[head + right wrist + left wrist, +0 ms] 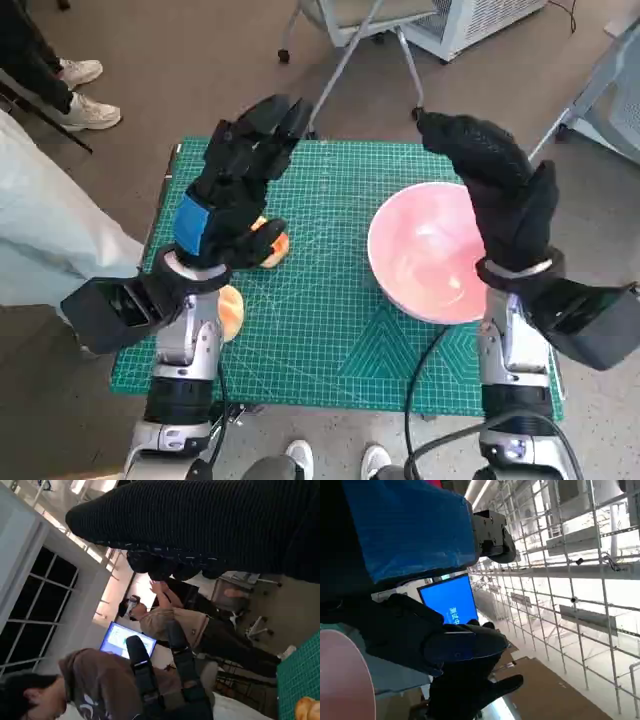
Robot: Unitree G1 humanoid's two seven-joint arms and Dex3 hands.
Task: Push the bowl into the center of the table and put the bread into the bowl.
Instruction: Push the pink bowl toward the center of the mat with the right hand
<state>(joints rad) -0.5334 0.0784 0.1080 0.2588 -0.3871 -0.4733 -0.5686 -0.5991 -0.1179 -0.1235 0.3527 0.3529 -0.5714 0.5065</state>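
Observation:
A pink bowl (425, 255) stands on the right half of the green mat (320, 340); its rim (345, 680) also shows in the left wrist view. A golden-brown bread (274, 244) lies left of centre, partly hidden under my left hand (238, 175). That hand hovers above it with fingers spread and holds nothing. My right hand (495, 190) hangs over the bowl's right rim, fingers stretched out and empty. In the right wrist view the bread (307, 709) peeks in beside a corner of the mat (300, 680).
A second pale orange piece (230, 312) lies near the mat's left front, beside my left forearm. A person's pale trouser leg (50, 240) is close to the table's left side. Chair legs (345, 50) stand behind the table. Shoes (300, 458) show at the front edge.

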